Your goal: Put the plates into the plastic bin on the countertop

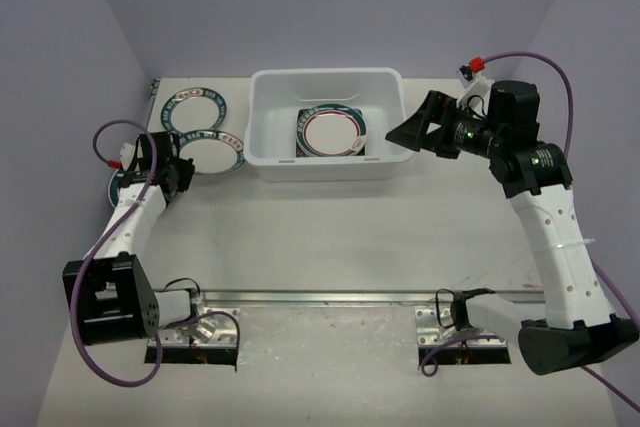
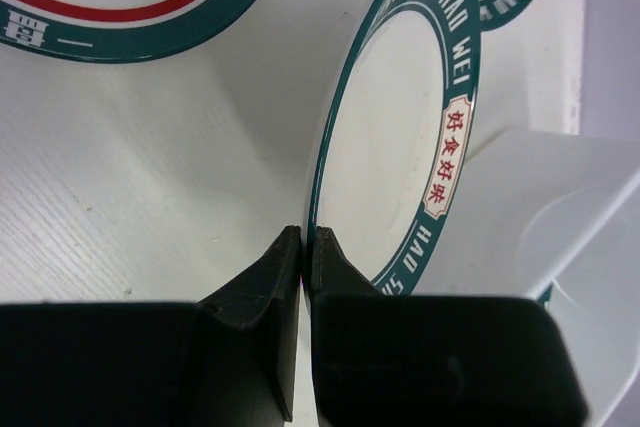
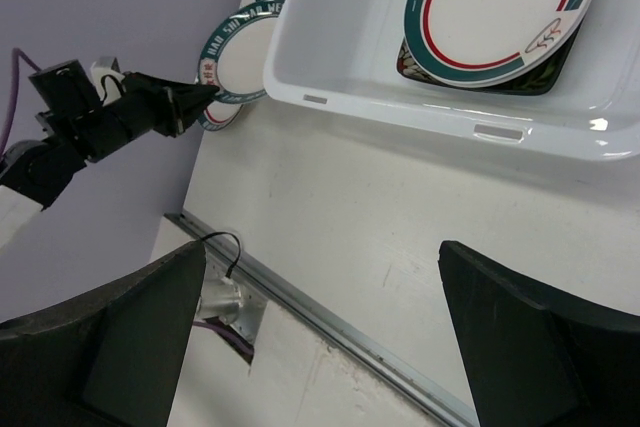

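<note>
Your left gripper (image 2: pixel 306 237) is clenched on the rim of the red-lettered round plate (image 2: pixel 395 147), tilted just beside the plastic bin (image 1: pixel 325 73). Your right gripper (image 1: pixel 405 133) hangs released, fingers wide, by the bin's right wall.

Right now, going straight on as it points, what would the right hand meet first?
Likely bare countertop just in front of the plastic bin; right hand is open, depth is unclear.
</note>
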`<state>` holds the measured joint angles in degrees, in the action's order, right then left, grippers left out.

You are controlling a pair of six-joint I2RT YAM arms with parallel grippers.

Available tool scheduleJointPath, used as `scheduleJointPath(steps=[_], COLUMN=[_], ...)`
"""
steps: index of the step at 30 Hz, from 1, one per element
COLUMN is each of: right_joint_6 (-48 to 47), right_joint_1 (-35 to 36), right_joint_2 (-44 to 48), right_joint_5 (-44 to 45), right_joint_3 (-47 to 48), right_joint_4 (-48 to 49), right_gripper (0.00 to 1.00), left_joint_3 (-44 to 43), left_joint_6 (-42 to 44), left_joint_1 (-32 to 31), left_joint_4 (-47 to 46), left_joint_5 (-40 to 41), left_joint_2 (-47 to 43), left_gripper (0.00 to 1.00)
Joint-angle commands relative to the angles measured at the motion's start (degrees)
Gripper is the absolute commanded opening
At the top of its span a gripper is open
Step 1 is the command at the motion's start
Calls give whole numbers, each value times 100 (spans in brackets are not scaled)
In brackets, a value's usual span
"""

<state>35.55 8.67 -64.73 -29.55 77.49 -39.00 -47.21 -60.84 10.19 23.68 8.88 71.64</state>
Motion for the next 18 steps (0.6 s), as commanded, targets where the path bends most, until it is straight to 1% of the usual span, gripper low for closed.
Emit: scheduleJointPath(steps=[1, 4, 7, 8, 9, 11, 12, 16, 18], right_joint_6=[87, 135, 171, 171, 169, 151, 131, 5, -156], right_joint_1=[-5, -5, -5, -5, -5, 1, 3, -5, -5], right_joint_2=[-57, -75, -62, -53, -49, -30, -18, 83, 107], right_joint_5=[81, 64, 96, 108, 123, 155, 192, 440, 522], right_joint_3=[257, 301, 293, 288, 277, 227, 204, 56, 52], right_joint_4=[183, 173, 180, 182, 182, 170, 169, 182, 91], right_gripper=[99, 99, 99, 99, 99, 99, 99, 99, 99], left_joint_3=[-539, -1110, -1699, -1873, -2044, -2275, -2393, -2933, -3321], left_joint_6=[-331, -222, 20, 180, 382, 801, 888, 1161, 1290], left_joint_1=[23, 27, 25, 22, 12, -14, -133, -779, -1242], left_joint_4=[223, 647, 732, 560, 325, -323, -607, -1223, -1360], left_joint_5=[431, 757, 944, 837, 616, -255, -563, -1412, -1862], left_joint_2=[-495, -580, -619, -589, -542, -325, -188, 507, 1090], left_gripper=[0, 0, 0, 0, 0, 0, 0, 0, 0])
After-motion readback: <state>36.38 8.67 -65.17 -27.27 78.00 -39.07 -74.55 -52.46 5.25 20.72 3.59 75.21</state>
